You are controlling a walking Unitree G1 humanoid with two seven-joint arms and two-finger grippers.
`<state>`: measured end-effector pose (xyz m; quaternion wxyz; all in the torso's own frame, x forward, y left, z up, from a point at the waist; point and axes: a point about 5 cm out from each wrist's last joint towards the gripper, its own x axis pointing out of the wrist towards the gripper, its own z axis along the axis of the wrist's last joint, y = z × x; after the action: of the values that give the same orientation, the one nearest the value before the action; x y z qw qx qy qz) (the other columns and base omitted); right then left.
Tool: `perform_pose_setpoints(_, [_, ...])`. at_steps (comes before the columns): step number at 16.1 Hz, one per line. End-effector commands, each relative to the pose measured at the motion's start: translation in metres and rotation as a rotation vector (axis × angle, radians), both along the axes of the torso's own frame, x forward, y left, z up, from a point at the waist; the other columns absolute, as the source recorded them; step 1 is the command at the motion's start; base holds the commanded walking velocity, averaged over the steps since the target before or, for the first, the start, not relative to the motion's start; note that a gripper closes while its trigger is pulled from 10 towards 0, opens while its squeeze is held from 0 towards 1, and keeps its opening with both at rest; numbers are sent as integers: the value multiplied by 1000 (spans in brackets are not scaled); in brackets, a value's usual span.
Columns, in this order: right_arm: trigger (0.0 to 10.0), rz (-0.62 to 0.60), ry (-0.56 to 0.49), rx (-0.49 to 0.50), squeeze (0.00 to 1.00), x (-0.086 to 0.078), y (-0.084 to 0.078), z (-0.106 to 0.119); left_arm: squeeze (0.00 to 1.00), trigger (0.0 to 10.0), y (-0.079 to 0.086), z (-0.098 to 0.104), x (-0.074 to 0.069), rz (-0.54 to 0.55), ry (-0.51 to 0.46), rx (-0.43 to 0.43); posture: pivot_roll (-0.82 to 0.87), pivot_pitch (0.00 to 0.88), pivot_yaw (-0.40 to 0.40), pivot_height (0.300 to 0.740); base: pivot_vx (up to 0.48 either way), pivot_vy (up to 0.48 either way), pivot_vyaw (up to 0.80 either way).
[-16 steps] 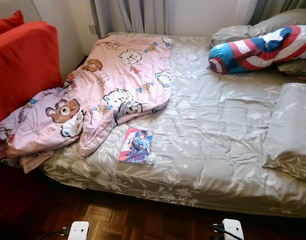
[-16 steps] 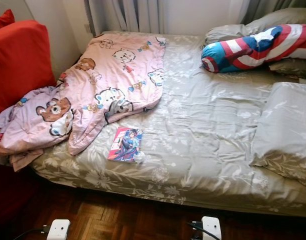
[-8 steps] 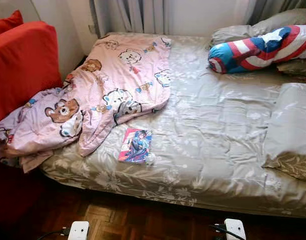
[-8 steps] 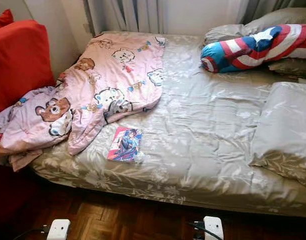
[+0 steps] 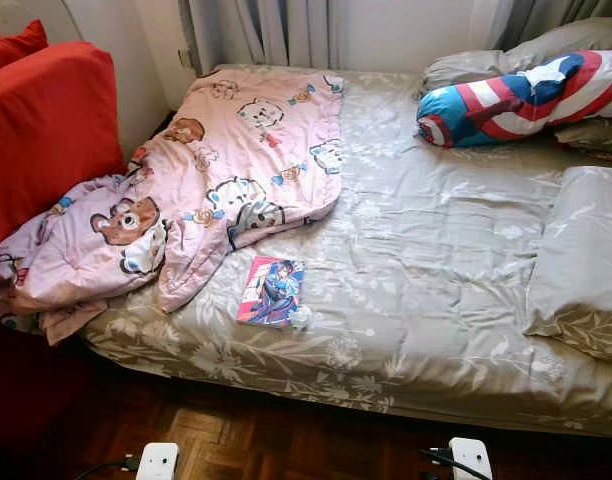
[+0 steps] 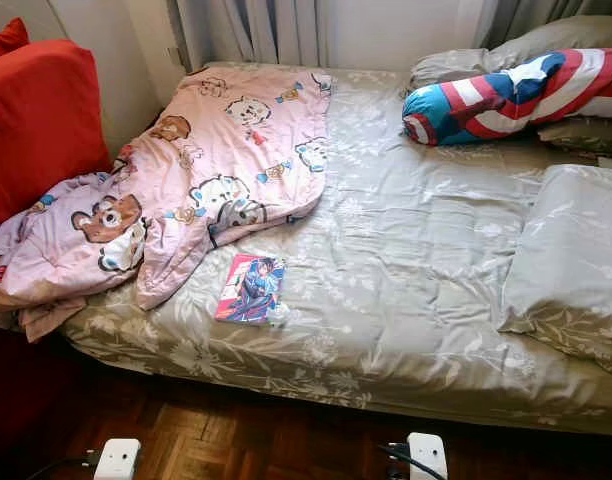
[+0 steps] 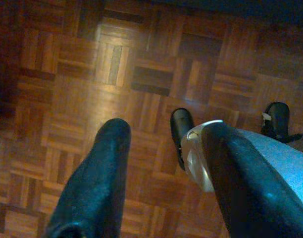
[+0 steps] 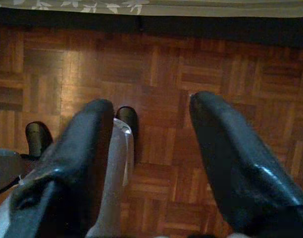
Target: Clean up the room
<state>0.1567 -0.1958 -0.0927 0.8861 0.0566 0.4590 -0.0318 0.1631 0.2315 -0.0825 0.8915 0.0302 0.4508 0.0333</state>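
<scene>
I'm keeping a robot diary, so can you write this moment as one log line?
left gripper: open, over parquet floor | right gripper: open, idle | comic book: on bed near front edge | pink cartoon blanket: crumpled, spilling off bed

One pink blanket [image 5: 216, 170], one comic book [image 5: 271, 291], three grey pillows [image 5: 581, 262], one striped bolster [image 5: 521, 98].

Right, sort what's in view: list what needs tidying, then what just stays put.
To tidy:
- pink cartoon blanket, crumpled, hanging off the bed's edge
- comic book, flat on the bedspread

Stays put:
- bed
- grey pillow
- shield-print bolster
- red sofa
- curtains

Both grippers hang idle, open, over the parquet floor.
</scene>
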Motion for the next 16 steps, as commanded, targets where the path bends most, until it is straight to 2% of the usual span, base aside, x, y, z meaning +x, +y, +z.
perform_pose_setpoints(1, [10000,-10,30,12,1000,-7,0,-3,1000,10000,-1,-4,-8,-6,30,-4,-1,109,-10,740,0,0,0])
perform_pose_setpoints(2, [10000,-7,30,14,1000,-8,1,-3,1000,10000,-1,-4,-9,-4,30,-6,-1,110,-10,740,0,0,0])
perform_pose_setpoints(3, [10000,-6,33,6,996,-8,0,-3,525,10000,-1,-4,-9,-5,31,-3,-1,109,-10,740,0,0,0])
perform_pose_setpoints(4, [10000,-5,37,0,106,-9,0,-4,0,10000,-1,-4,-9,-6,32,3,0,110,-10,740,0,0,0])
perform_pose_setpoints(5, [10000,-2,39,0,0,-9,0,-4,0,10000,-1,-4,-9,-4,32,4,0,112,-11,740,0,0,0])
perform_pose_setpoints(16, [10000,-14,38,7,0,-10,-1,-4,0,10000,0,-4,-9,3,30,-2,-1,114,-10,740,0,0,0])
